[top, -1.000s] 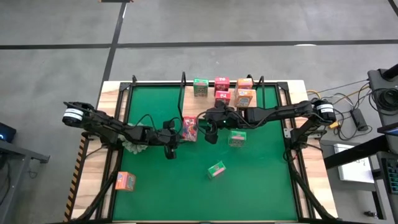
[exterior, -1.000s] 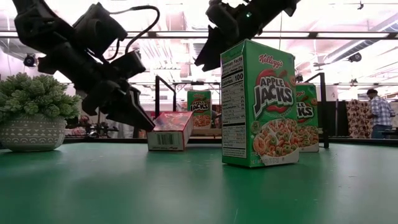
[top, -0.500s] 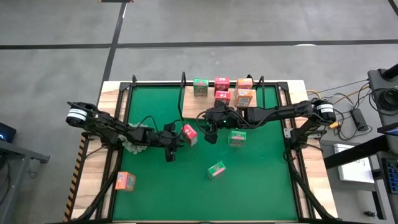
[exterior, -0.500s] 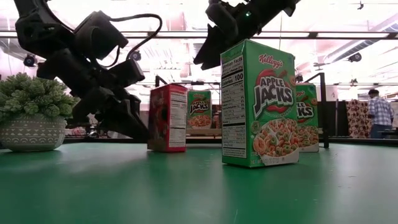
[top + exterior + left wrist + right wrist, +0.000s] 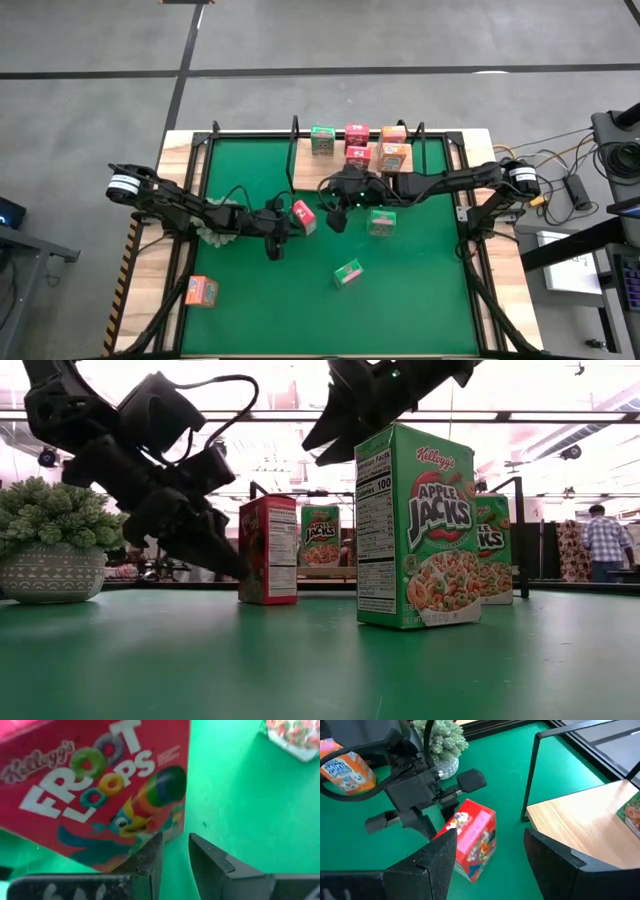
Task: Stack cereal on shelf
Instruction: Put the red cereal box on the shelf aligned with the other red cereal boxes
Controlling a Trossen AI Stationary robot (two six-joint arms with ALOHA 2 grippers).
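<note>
Grasping target: red box (image 5: 302, 215), upright on the green surface near the middle, between the 2 arms.
Left gripper (image 5: 283, 222): low, right at the box's near side; jaws narrow with a slim gap, nothing between them.
Right gripper (image 5: 338, 215): above and just beside the box on its other side; jaws wide and empty.
Shelf (image 5: 580, 820): at the far edge of the surface, wooden board bare at the end nearest the red box; 5 boxes look already placed, 1 green, 2 pink and 2 orange.
Loose boxes: green box (image 5: 381, 222) just beside the right arm, a second green box (image 5: 348, 272) nearer the front, orange box (image 5: 202, 291) at the front left corner.
Step in hand, as I judge it: right arm takes the standing box for the shelf.
Doing it well: centre the wide jaws over the box's narrow sides, come straight down, close only once both pads are level; the left jaws should back off first, or a nudge may tip the box.
Edges: black wire upright (image 5: 535, 770) stands at the board's end, so carry the box over it, not through it.
Open room: clear green surface in front of the box; plant pot (image 5: 212, 235) sits close under the left arm.
</note>
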